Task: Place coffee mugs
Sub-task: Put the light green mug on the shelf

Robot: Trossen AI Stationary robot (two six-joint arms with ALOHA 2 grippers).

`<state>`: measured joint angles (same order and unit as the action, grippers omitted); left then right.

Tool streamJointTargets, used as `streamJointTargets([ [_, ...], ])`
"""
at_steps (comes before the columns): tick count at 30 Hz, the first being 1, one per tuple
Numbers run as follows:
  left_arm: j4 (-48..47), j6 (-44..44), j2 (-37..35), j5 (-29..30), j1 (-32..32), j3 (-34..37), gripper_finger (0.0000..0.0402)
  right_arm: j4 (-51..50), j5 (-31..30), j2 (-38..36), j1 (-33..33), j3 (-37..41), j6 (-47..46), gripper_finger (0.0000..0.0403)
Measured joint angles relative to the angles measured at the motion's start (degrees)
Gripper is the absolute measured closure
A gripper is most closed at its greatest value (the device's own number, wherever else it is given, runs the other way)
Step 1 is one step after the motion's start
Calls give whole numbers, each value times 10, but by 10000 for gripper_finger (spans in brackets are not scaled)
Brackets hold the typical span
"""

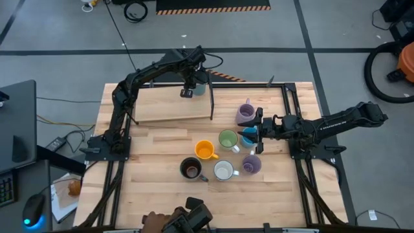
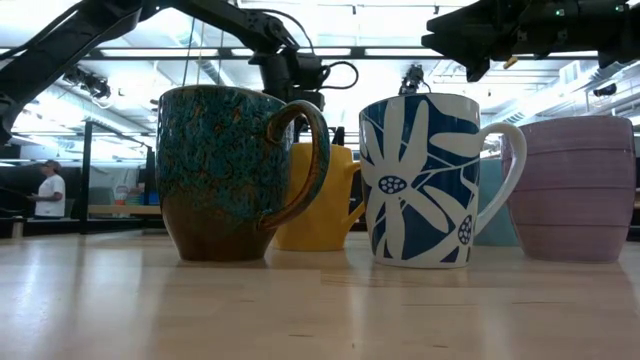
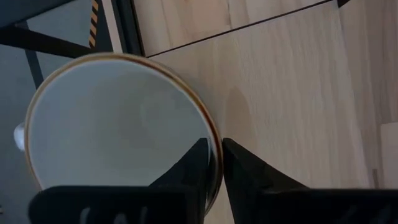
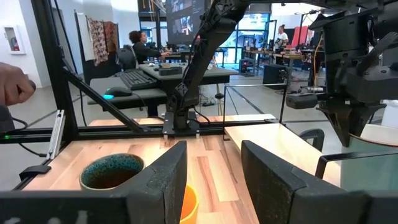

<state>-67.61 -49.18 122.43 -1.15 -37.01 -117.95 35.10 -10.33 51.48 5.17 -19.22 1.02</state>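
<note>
Glazed ceramic throughout: rigid, smooth-walled, likely slippery under hard fingers and prone to chipping if dropped or knocked together. Each mug probably carries fair weight for a rim pinch.

Landmark: the raised wooden board at the far side of the counter.

Pale teal mug sits at the board's far right corner, beside the counter frame. Left hand is over it, fingers straddling the rim wall, one inside and one outside. The gap is narrow and only just wider than the wall; I cannot tell whether the pads touch the rim or have let go.

Remaining mugs cluster on the counter to the near right of the board: lavender mug closest to the board's right end, then green mug, blue mug, orange mug, a second lavender mug, a white mug and the dark brown mug farthest toward the near edge.

Right hand hovers over this cluster, between the lavender and blue mugs, fingers partly open, holding nothing.

Handling judgement:
- Rim-wall pinch suits these; take the side away from the handle to keep the load balanced.
- Mugs stand near one another, so descend vertically to avoid nudging neighbours.
</note>
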Motion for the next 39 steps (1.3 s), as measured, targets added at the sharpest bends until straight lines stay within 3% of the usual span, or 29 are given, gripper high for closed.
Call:
streamJointTargets([
  [17, -3, 13, -3, -16, 2, -3, 254, 0, 0, 0, 0, 0, 0, 245],
  [31, -43, 64, -10, -16, 9, -113, 225, 0, 0, 0, 0, 0, 3, 245],
  [36, -72, 125, -15, 42, 8, -135, 225, -2, 0, 0, 0, 0, 6, 245],
  [39, -108, 117, -15, 75, -7, -135, 225, -2, 0, 0, 0, 0, 6, 245],
])
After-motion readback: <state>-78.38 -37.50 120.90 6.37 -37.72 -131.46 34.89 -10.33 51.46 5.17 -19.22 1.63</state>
